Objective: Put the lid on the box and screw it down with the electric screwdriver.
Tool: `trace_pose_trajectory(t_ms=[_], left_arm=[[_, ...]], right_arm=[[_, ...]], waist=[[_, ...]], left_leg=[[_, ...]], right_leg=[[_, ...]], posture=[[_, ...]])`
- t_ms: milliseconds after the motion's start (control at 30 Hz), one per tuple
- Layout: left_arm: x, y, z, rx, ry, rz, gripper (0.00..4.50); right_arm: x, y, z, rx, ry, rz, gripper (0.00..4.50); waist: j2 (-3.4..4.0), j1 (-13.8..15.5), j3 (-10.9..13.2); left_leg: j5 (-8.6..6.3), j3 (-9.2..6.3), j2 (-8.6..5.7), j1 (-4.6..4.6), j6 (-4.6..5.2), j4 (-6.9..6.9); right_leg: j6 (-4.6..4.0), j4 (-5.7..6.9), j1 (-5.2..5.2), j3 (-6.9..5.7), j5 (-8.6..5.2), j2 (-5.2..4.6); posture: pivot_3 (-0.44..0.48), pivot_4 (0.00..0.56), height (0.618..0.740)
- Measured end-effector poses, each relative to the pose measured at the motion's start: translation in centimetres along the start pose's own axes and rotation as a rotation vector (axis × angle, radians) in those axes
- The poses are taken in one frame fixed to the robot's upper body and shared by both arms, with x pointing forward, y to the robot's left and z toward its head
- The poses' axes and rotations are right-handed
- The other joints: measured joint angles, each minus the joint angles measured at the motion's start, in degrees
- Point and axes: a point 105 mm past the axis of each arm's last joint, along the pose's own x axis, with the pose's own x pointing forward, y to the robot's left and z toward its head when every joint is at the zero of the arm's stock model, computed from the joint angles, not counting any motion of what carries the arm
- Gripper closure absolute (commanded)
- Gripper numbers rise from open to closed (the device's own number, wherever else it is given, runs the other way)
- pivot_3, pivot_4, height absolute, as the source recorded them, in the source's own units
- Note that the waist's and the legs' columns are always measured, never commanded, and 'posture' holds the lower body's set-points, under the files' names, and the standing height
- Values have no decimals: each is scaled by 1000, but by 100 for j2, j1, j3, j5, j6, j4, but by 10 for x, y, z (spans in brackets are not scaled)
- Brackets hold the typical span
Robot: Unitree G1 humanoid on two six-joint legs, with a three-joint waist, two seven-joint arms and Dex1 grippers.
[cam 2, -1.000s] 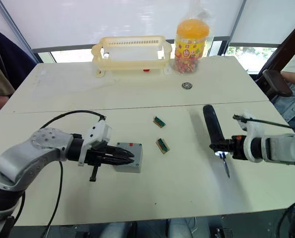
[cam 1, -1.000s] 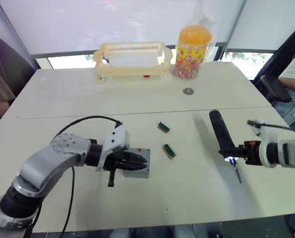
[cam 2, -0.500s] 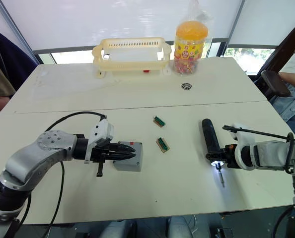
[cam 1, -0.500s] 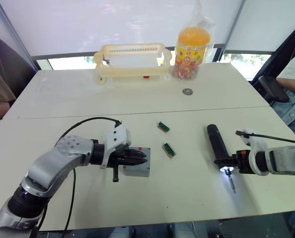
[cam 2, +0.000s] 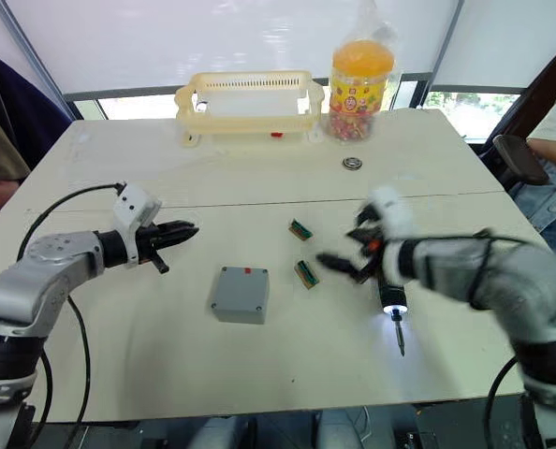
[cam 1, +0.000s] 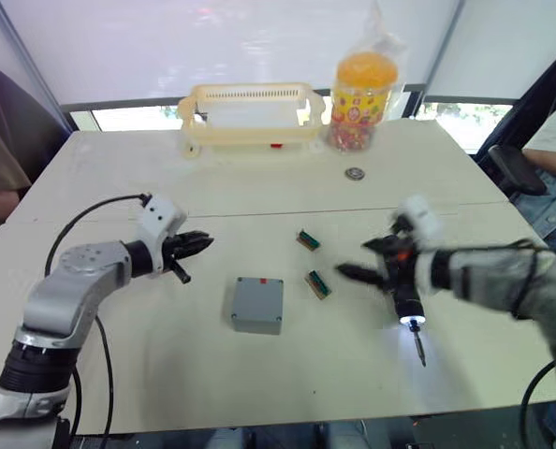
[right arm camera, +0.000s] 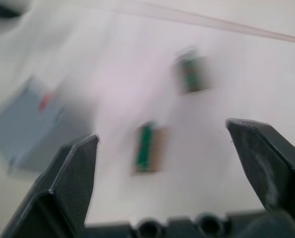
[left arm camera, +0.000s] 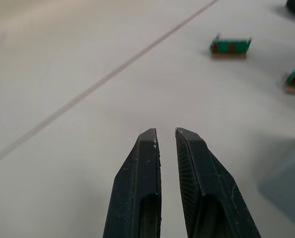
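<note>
Between end effectors: box [cam 1: 257, 305], untouched; left [cam 1: 196, 245] nearly closed, right [cam 1: 364, 265] wide.

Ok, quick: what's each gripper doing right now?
Left gripper: nearly shut, holding nothing.
Right gripper: wide open, empty; long black stick-shaped electric screwdriver lies on the table.

one box [cam 1: 257, 305], one electric screwdriver [cam 1: 407, 304], two green parts [cam 1: 318, 284]

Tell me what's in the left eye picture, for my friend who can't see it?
A grey box sits closed on a white table, with no gripper touching it. The right gripper reaches toward it, open, over a black electric screwdriver.
</note>
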Motion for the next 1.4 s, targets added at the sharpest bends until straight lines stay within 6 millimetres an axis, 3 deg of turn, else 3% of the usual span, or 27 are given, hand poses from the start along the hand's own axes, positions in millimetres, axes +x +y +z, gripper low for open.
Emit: trace_pose_trajectory(t_ms=[67, 133, 333, 567, 767, 1033, 1133, 1267, 1400], left_arm=[[-4, -12, -19, -29, 47, -20, 3940], [-8, -26, -31, -49, 79, -51, 3940], [-9, -64, -34, -108, 60, -133, 3940], [8, -70, -32, -119, 59, -114, 3940], [23, -60, -24, -89, 58, -125, 3940], [53, -61, -8, -25, 15, -170, 3940], [52, -51, -16, -23, 38, -139, 3940], [31, -23, -22, -41, 43, -29, 3940], [8, -28, -34, -98, 54, 10, 3940]], right_arm=[[14, 14, -10, -161, 16, 40, 13], [23, 20, -16, -215, 4, 60, 13], [34, 25, -16, -292, -35, 60, 13], [51, 35, -13, -324, -61, 72, 13], [59, 43, -13, -318, -62, 82, 13], [54, 66, -9, -288, -65, 138, 13], [43, 54, -8, -241, -65, 112, 13], [20, 23, 17, -156, -163, 59, 13], [28, -7, 26, -181, -175, -23, 13]], waist=[[0, -17, 0], [-7, -18, -1], [-10, 66, -2], [-10, 94, -4], [-10, 105, -5], [-11, 114, -5], [-11, 95, -5], [-11, 52, -6], [-11, -17, -7]], left_leg=[[12, 19, -17, -9, -22, 9], [12, 22, -17, -21, -21, 28], [10, 6, -9, 3, -16, 33], [13, 6, -9, 21, -19, 33], [15, 5, -15, 21, -22, 33], [14, 4, -18, 20, -21, 33], [14, 5, -17, 20, -21, 33], [14, 4, -12, 23, -20, 32], [13, 8, -10, 23, -20, 32]], right_leg=[[10, -4, -8, 12, 5, -21], [23, -8, -11, 18, 16, -21], [4, -9, 16, 11, 30, -12], [0, -6, 31, 10, 33, -3], [-2, -3, 30, 8, 35, 0], [-1, -2, 31, 8, 35, -2], [-1, 0, 29, 9, 35, -1], [-1, 7, 27, 8, 35, 4], [-1, 8, 28, 10, 35, -3]], posture=[[0, 150, 740], [0, 150, 740], [0, 150, 740], [0, 150, 740], [0, 150, 740], [0, 150, 740], [0, 150, 740], [0, 150, 740], [0, 150, 740]])
